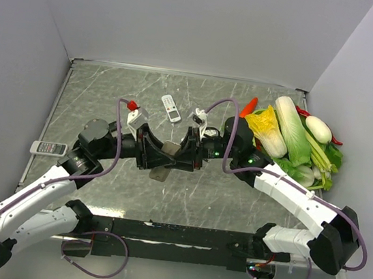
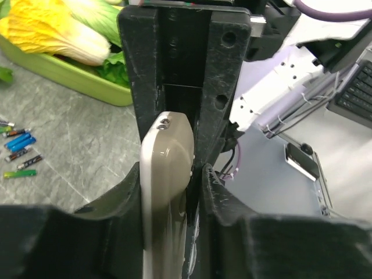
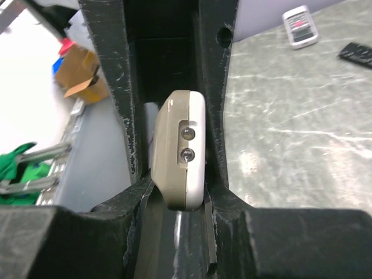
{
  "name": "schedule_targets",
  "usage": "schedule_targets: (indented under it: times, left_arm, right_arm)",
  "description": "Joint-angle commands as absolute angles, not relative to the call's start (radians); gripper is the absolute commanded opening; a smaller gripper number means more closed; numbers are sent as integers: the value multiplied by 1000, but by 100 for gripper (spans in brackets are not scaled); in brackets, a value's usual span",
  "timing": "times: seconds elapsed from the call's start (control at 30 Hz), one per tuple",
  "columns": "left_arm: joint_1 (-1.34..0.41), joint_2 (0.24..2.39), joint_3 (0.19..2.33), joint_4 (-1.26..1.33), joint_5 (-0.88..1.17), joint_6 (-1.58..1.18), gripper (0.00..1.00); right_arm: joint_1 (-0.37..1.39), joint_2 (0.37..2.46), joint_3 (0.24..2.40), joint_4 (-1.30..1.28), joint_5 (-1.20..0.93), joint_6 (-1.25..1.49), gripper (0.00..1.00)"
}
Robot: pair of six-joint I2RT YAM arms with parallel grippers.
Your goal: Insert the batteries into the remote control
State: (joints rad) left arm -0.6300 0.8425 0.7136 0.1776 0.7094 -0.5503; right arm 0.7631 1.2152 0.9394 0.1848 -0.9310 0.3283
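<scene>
Left gripper (image 2: pixel 171 195) clamped on the grey-beige remote control (image 2: pixel 165 168), held aloft over mid-table (image 1: pixel 110 95). Right gripper (image 3: pixel 178 189) grips the opposite side; the end with two small lenses sticks out free. Batteries (image 2: pixel 18 152) lie loose on the table near the green tray (image 2: pixel 70 75).

No text, brand, number or sign can be read in any view. The batteries (image 2: pixel 20 141) lying on the tabletop (image 2: pixel 87 151) have coloured wrappers, but their print is too small to make out. The buttons on the small white remote (image 3: pixel 300 26) are blurred, and the visible end of the remote control (image 3: pixel 181 148) shows no lettering
</scene>
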Motion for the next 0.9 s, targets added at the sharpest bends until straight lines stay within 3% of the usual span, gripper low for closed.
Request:
schedule_targets:
  times: [0.0, 0.03, 0.1, 0.2, 0.3, 0.53, 0.57, 0.6, 0.63, 0.73, 0.83, 0.87]
  left_arm:
    - [-626, 856, 724, 250, 687, -578, 7]
    - [-627, 853, 716, 261, 681, -586, 1]
    - [-627, 841, 689, 293, 643, -614, 1]
    - [-621, 805, 649, 342, 565, -655, 1]
    - [-615, 762, 591, 424, 506, -727, 1]
    - [-603, 735, 442, 672, 385, -954, 1]
    - [-601, 735, 413, 701, 376, -998, 1]
    - [-601, 735, 400, 745, 371, -1012, 1]
    - [-601, 736, 394, 756, 371, -1025, 1]
    - [-601, 744, 402, 747, 383, -1019, 12]
    - [-601, 744, 400, 767, 391, -1020, 25]
    - [-601, 739, 397, 776, 390, -1020, 41]
  right_arm:
    - [775, 1230, 997, 202, -989, 267, 0]
    - [773, 1230, 996, 210, -991, 265, 0]
    - [773, 1233, 985, 222, -991, 267, 1]
    - [773, 1230, 945, 279, -989, 281, 29]
    - [773, 1235, 891, 383, -1000, 324, 43]
    - [772, 1262, 802, 620, -1023, 443, 48]
    - [772, 1272, 801, 629, -1020, 449, 46]
    - [773, 1275, 801, 641, -1023, 460, 32]
    - [772, 1282, 804, 644, -1029, 465, 26]
    - [773, 1301, 802, 666, -1034, 483, 3]
    - [773, 1308, 801, 684, -1042, 497, 0]
    - [775, 1310, 801, 684, -1042, 500, 0]
